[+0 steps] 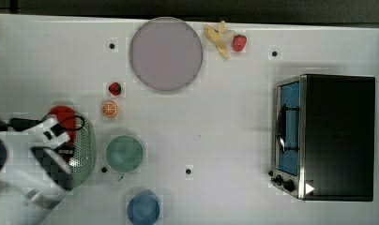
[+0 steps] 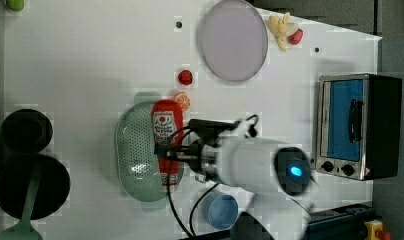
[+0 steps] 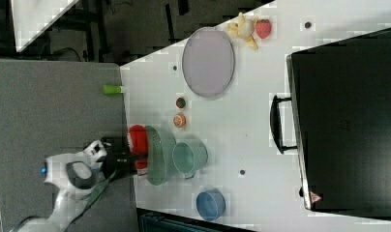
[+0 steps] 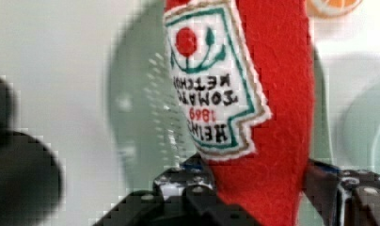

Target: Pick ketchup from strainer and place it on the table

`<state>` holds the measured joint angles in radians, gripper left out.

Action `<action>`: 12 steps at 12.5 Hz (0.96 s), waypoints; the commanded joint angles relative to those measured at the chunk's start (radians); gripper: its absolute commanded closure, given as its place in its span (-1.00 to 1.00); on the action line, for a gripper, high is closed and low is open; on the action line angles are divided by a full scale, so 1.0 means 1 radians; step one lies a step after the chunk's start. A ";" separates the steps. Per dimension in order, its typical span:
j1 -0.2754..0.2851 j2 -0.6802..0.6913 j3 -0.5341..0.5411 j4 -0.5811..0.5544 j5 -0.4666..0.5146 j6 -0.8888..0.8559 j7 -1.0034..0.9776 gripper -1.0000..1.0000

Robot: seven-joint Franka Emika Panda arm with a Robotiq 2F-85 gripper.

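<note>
The ketchup (image 2: 165, 120), a red felt bottle with a white label, lies lengthwise over the pale green strainer (image 2: 135, 155) on the white table (image 1: 225, 117). In the wrist view the ketchup (image 4: 273, 94) runs up between two dark fingers (image 4: 188, 186) that press on its narrower end. My gripper (image 2: 168, 156) is shut on it from above. In the top view the arm covers most of the strainer (image 1: 87, 150), and the ketchup's wide end (image 1: 61, 115) sticks out beyond it. In the right view the ketchup (image 3: 138, 137) sits at the strainer's (image 3: 159, 154) rim beside the gripper (image 3: 135, 158).
A green cup (image 1: 124, 153) stands right beside the strainer, and a blue cup (image 1: 143, 209) sits near the table edge. An orange slice (image 1: 109, 109) and a strawberry (image 1: 114, 88) lie close by. Farther off are a lilac plate (image 1: 165, 53), a banana (image 1: 218, 38) and a toaster oven (image 1: 328, 136).
</note>
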<state>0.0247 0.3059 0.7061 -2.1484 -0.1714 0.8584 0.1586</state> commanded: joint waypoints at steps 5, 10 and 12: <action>-0.136 -0.221 -0.066 0.145 0.091 -0.344 -0.220 -0.13; -0.210 -0.249 -0.234 0.206 0.091 -0.446 -0.461 -0.13; -0.232 -0.253 -0.318 0.206 0.091 -0.445 -0.517 -0.13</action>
<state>-0.1536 0.0684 0.4236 -1.9668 -0.0760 0.4236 -0.2617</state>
